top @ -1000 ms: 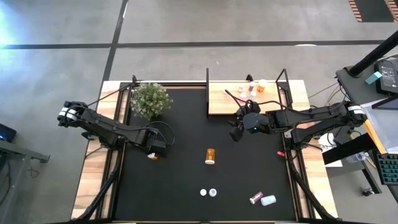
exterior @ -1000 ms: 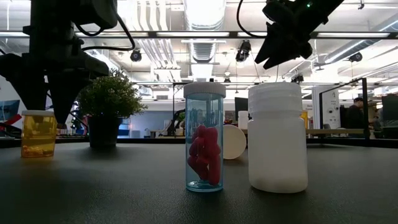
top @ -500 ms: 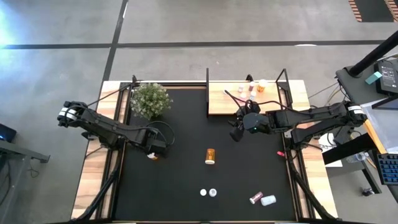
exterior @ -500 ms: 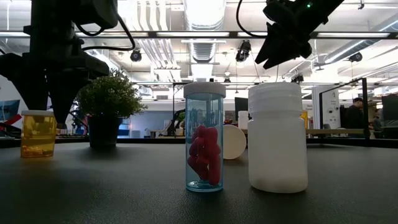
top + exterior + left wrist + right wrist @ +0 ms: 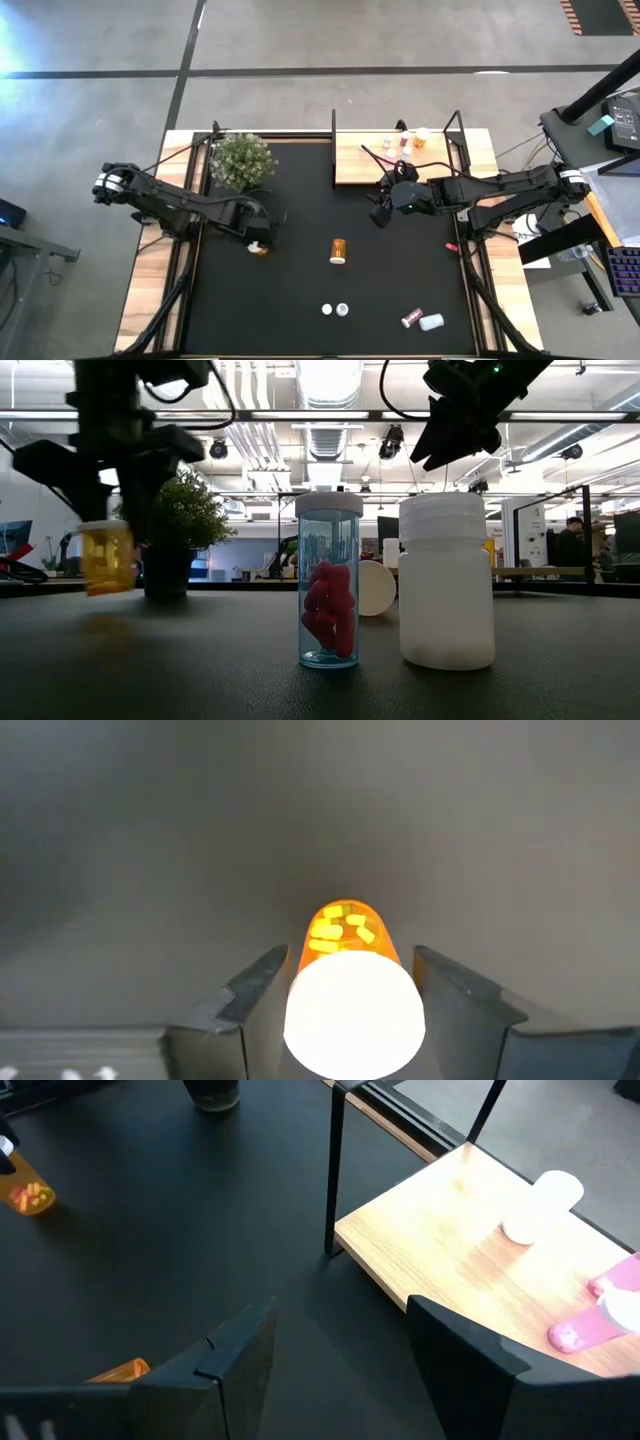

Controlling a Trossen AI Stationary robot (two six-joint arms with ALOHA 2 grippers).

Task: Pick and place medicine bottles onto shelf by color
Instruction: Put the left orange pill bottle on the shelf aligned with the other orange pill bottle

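My left gripper (image 5: pixel 256 241) is shut on an orange pill bottle (image 5: pixel 107 557) with a white cap, left of the table's middle and just above the black mat. My right gripper (image 5: pixel 380 214) is open and empty, hovering off the near edge of the wooden shelf (image 5: pixel 372 165). Two pink bottles (image 5: pixel 397 144) and an orange one (image 5: pixel 421 137) stand on the shelf's far right. Another orange bottle (image 5: pixel 339 250) lies on its side mid-table. Two small white-capped bottles (image 5: pixel 334 309) stand near the front. A pink bottle (image 5: pixel 411 318) and a white bottle (image 5: pixel 432 322) are at the front right. My left gripper pinches the orange bottle between its two fingers (image 5: pixel 262 988), at the white cap and upper sides (image 5: pixel 300 982). The fingers come from above, pointing down. The bottle hangs below them, slightly tilted and clear of the mat, its orange body (image 5: pixel 343 925) pointing at the table.
A potted green plant (image 5: pixel 242 160) stands at the far left, close to my left arm. The shelf's black posts (image 5: pixel 334 1170) rise at its corners. A small red speck (image 5: pixel 451 246) lies at the mat's right edge. In the low view a person (image 5: pixel 574 540) shows far behind the table.
My left gripper has taken the orange bottle up off the mat and moved a little toward the table's right edge. The bottle, which stood upright on the mat, now hangs clear of it, slightly tilted.
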